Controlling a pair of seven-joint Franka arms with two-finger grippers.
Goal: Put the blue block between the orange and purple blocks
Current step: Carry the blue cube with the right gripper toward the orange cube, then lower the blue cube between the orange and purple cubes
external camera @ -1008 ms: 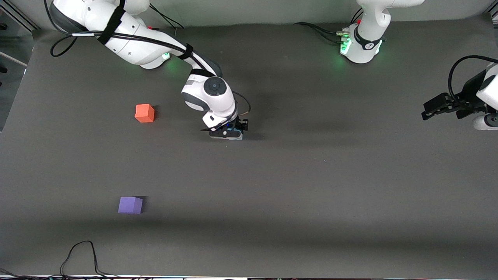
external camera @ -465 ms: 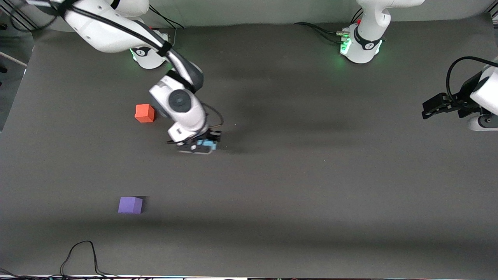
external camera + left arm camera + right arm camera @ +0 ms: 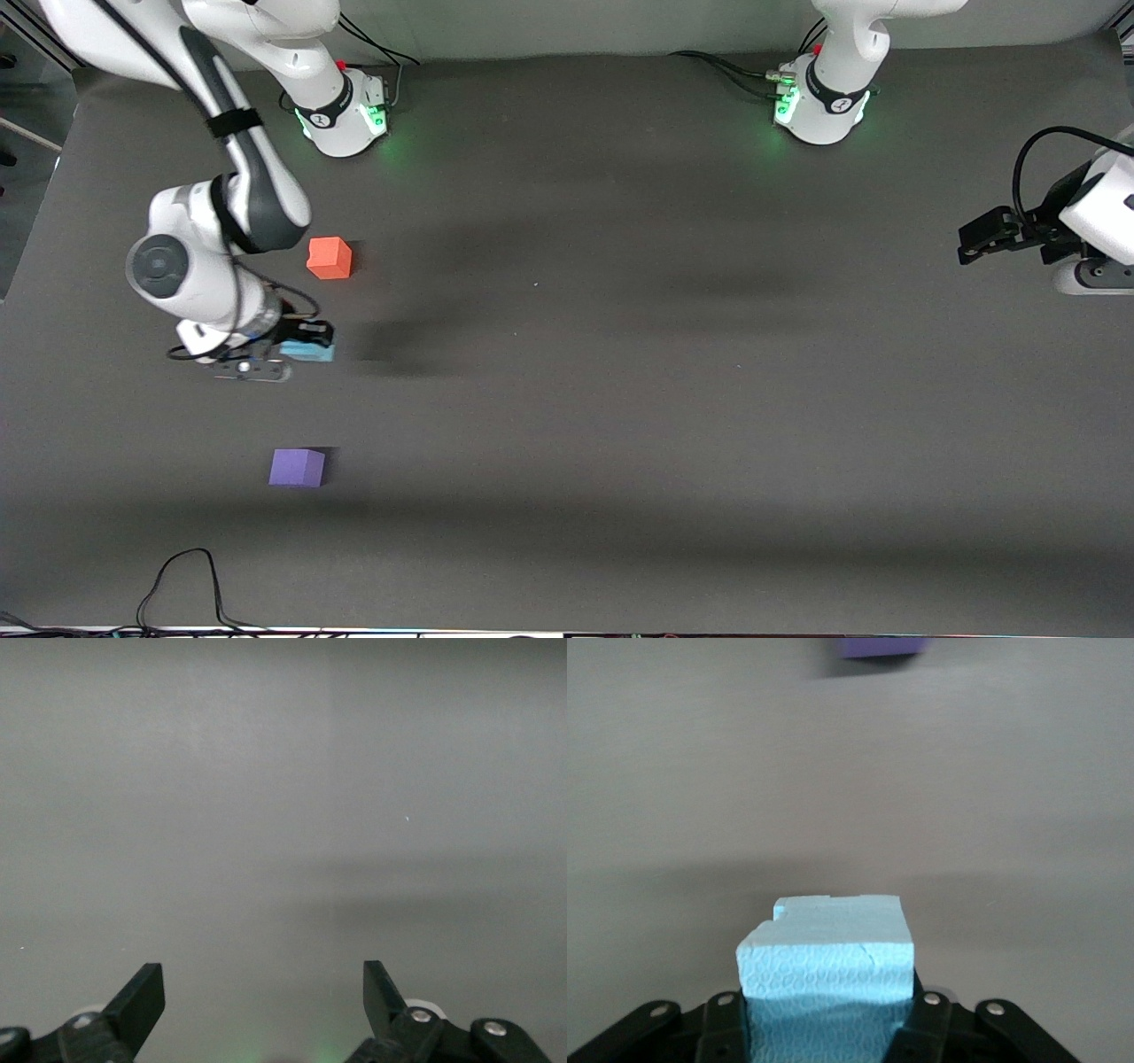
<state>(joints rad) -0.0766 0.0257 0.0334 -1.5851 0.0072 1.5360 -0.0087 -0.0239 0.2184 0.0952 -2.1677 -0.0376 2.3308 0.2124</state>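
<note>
The right pincer, at the frame's left, grips the blue block by opposite sides; it looks light, soft foam. Orange block sits above, purple block below. At the right edge, the left pincer waits, released.

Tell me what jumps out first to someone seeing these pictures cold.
The right gripper hangs with its jaws shut on the blue block, over the bare table between the orange block and the purple block, which lies nearer the front camera. Both cubes lie toward the right arm's end. The left gripper waits open at the left arm's end.
</note>
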